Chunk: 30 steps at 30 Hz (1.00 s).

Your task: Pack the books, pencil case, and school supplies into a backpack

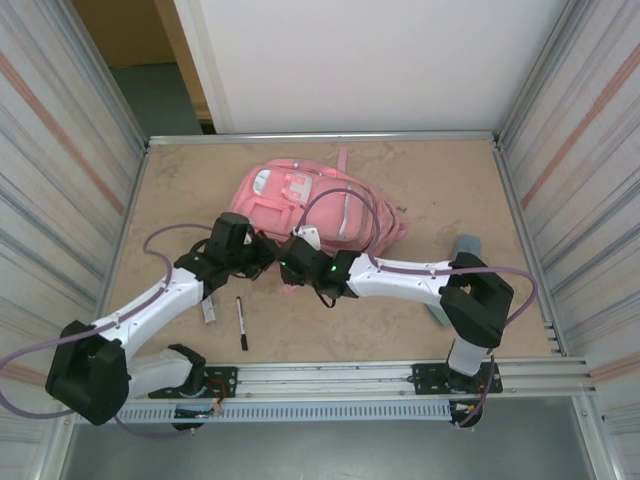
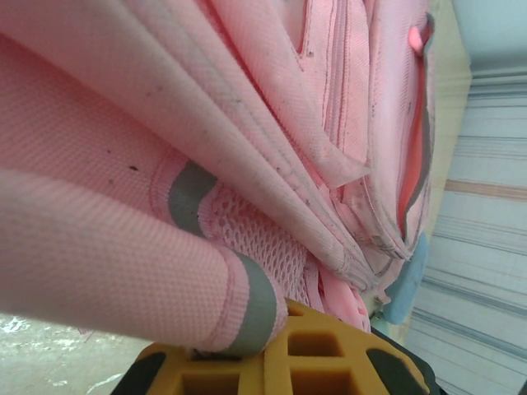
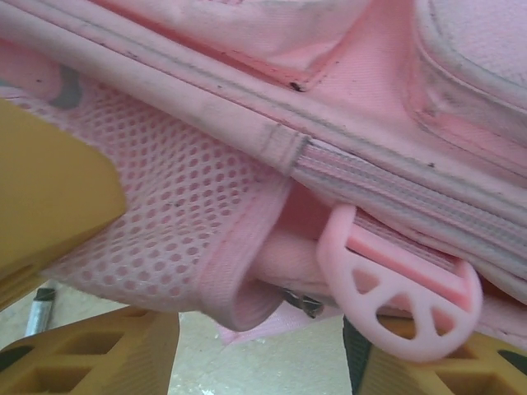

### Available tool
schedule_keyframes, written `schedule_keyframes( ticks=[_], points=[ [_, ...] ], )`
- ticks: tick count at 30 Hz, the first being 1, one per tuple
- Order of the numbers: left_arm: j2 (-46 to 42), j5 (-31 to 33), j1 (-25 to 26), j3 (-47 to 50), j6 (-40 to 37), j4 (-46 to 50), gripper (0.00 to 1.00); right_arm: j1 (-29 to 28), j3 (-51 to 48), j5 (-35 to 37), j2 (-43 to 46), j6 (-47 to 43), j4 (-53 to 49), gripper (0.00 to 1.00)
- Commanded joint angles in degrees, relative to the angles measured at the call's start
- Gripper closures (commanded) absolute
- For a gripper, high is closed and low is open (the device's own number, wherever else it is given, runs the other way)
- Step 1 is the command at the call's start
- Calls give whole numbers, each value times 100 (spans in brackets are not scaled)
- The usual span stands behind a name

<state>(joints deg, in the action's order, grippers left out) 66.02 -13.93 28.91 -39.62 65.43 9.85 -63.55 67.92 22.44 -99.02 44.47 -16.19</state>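
Top view: pink backpack [image 1: 310,200] lies flat mid-table [image 1: 400,320], pale front pockets facing up, straps trailing towards the far edge. Both arms meet at its near-left corner. Can't read either jaw from up here.

Loose items, seen from the top view:
- black pen [image 1: 241,323] on the table, near side, well clear of the bag
- small whitish bar [image 1: 208,312] just left of the pen, half under the left arm
- blue-grey pouch [image 1: 466,244] right of the bag, partly behind the right arm's elbow
- grey-green flat piece [image 1: 437,315] under the right arm, mostly hidden

Left wrist view: left gripper [image 2: 284,350] is closed. A rolled fold of pink fabric with a grey band [image 2: 189,197] runs straight into its yellow fingertips, so it looks pinched there. Layers of bag panels and seams stack above; fabric is scuffed with dark specks. A pale blue shape, apparently the pouch, peeks out past the bag's far end.

Right wrist view: right gripper [image 3: 259,358] has its fingers partway apart, not clamped on anything I can see. Between them hang the hem of a mesh pocket [image 3: 165,222] and a pink plastic strap buckle [image 3: 395,309] with cut-outs. The zip [image 3: 395,193] above it runs closed along the seam. Bare table shows in the gap below.
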Motion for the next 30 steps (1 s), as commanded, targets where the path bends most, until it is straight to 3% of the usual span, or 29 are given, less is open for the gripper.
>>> schedule_keyframes(
  ticks=[1, 6, 16, 25, 30],
  points=[
    [-423, -136, 37, -69, 117, -87, 100, -39, 139, 617, 5, 385, -545, 45],
    [-497, -250, 54, -99, 132, -35, 100, -33, 89, 860, -36, 701, -747, 53],
    [-409, -433, 98, -178, 71, -29, 100, 80, 317, 346, -88, 194, -466, 99],
    [-363, -245, -471, -145, -372, 288, 100, 500, -461, -826, 660, 315, -890, 100],
    [-420, -294, -785, -25, -511, 258, 100, 814, -978, -1048, 1257, 229, -1255, 100]
  ],
)
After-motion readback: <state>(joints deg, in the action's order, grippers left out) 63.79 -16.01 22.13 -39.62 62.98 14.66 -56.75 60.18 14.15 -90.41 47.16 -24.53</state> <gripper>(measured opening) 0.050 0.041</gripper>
